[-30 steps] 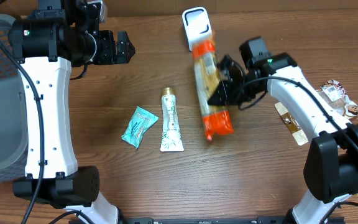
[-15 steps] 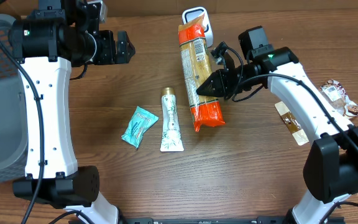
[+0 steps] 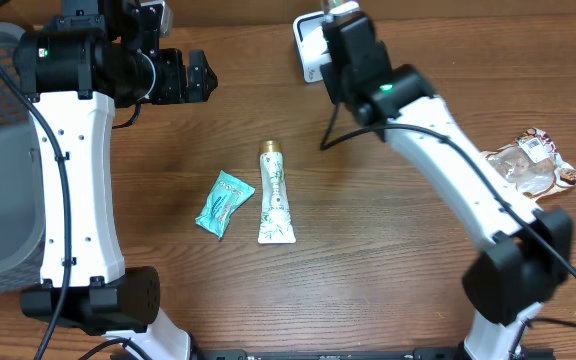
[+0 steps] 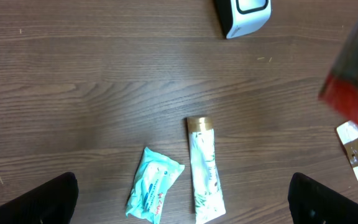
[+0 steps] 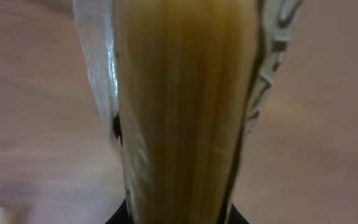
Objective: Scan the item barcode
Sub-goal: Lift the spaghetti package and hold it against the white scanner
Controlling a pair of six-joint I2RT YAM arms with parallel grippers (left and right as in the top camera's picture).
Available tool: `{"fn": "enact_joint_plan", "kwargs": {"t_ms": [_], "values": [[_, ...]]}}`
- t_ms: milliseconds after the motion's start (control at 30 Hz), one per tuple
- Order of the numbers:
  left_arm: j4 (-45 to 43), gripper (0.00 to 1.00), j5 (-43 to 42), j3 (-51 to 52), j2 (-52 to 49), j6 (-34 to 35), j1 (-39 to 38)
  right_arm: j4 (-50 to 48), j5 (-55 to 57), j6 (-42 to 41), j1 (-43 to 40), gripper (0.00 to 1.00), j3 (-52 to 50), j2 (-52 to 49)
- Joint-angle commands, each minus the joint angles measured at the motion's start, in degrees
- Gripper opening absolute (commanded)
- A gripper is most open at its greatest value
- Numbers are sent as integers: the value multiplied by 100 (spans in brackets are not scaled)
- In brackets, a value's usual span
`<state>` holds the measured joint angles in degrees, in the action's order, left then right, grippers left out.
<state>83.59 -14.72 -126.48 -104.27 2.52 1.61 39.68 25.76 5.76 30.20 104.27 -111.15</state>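
The long clear packet of spaghetti with orange-red ends point(image 5: 185, 106) has just come up off the brown wooden surface point(image 3: 398, 270). It now hangs in the air at the far side, over the white box scanner with the dark window point(image 3: 310, 45). My right gripper point(image 5: 178, 214) is clenched around its middle, and from overhead the arm covers nearly all of it. I read this as the presenting step, though I can't tell whether the barcode faces the window.

A second ago the packet was already in the air right of centre. Half a second ago it was tilted, top end over the scanner and red end low. That red end now shows only as a blur at the edge of the left wrist view.

My left gripper point(image 3: 196, 78) hangs released and empty, well apart at the far left, where it was. The white-and-green tube with the gold cap point(image 3: 275, 195) and the teal sachet point(image 3: 223, 203) beside it have not shifted
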Motion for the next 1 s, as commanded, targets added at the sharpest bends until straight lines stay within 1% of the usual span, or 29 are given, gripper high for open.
{"fn": "enact_joint_plan", "kwargs": {"t_ms": [0, 100, 200, 300, 400, 600, 967], "values": [[-4, 100, 13, -17, -13, -127, -2, -704, 1919, 1985, 98, 4, 212, -468], [-4, 100, 13, -17, -13, -127, -2, -1779, 2675, 2710, 83, 4, 212, -920], [-4, 100, 13, -17, -13, -127, -2, -2828, 3073, 3574, 15, 4, 212, -1368], [-4, 99, 13, -17, -13, -127, -2, -3543, 3123, 4172, -55, 4, 212, -1729], [-4, 99, 13, -17, -13, -127, -2, -3963, 3189, 4669, -129, 4, 214, -2059], [-4, 100, 13, -17, -13, -127, -2, -4603, 3467, 4876, -264, 4, 214, -2514], [-4, 99, 13, -17, -13, -127, -2, -4809, 3445, 4874, -291, 4, 212, -2844]]}}
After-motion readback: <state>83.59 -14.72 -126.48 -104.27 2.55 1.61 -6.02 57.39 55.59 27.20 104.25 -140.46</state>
